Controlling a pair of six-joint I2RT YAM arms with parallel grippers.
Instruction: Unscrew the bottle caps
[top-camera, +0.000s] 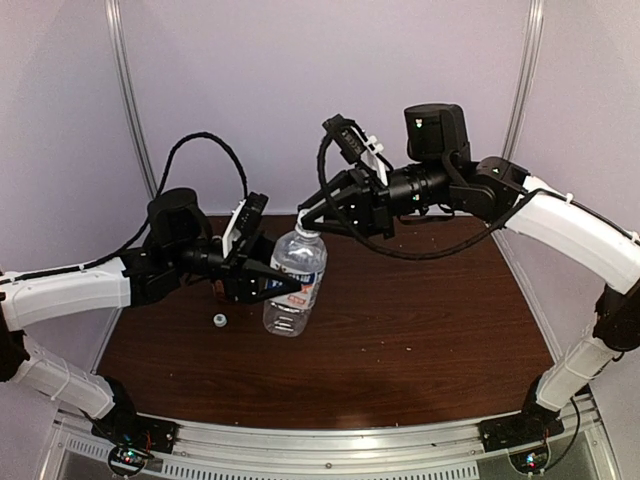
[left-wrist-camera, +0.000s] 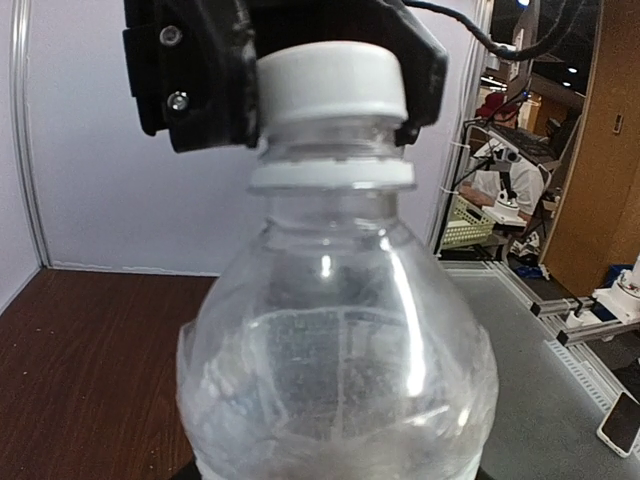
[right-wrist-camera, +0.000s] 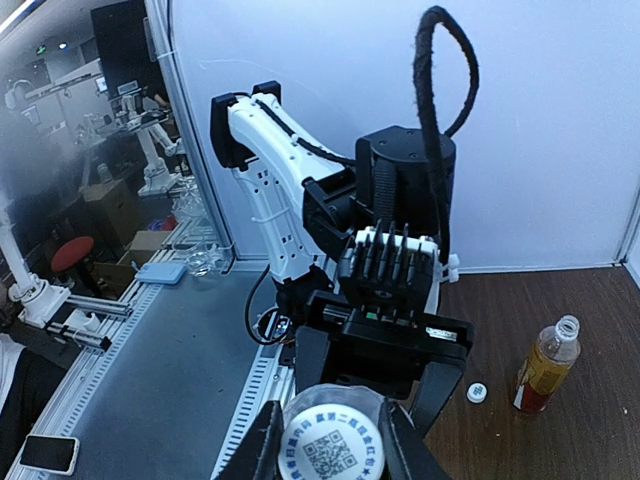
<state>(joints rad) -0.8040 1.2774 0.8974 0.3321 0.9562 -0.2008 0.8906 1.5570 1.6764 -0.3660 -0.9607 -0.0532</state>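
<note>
My left gripper (top-camera: 289, 285) is shut on the body of the clear bottle (top-camera: 296, 283), holding it slightly tilted above the table. The bottle fills the left wrist view (left-wrist-camera: 335, 360), so the left fingers barely show there. Its white cap (left-wrist-camera: 331, 84) sits on the neck, and my right gripper (top-camera: 308, 220) is shut on that cap from the right side. In the right wrist view the cap top (right-wrist-camera: 333, 452) carries a printed code between the right fingers (right-wrist-camera: 262, 448). The amber bottle (right-wrist-camera: 545, 366) stands upright and uncapped, with a loose white cap (right-wrist-camera: 477, 392) beside it.
The loose cap (top-camera: 219, 320) lies on the brown table (top-camera: 420, 330) just left of the held bottle, near the left arm. Pale walls enclose the back and sides. A metal rail (top-camera: 330, 440) runs along the near edge.
</note>
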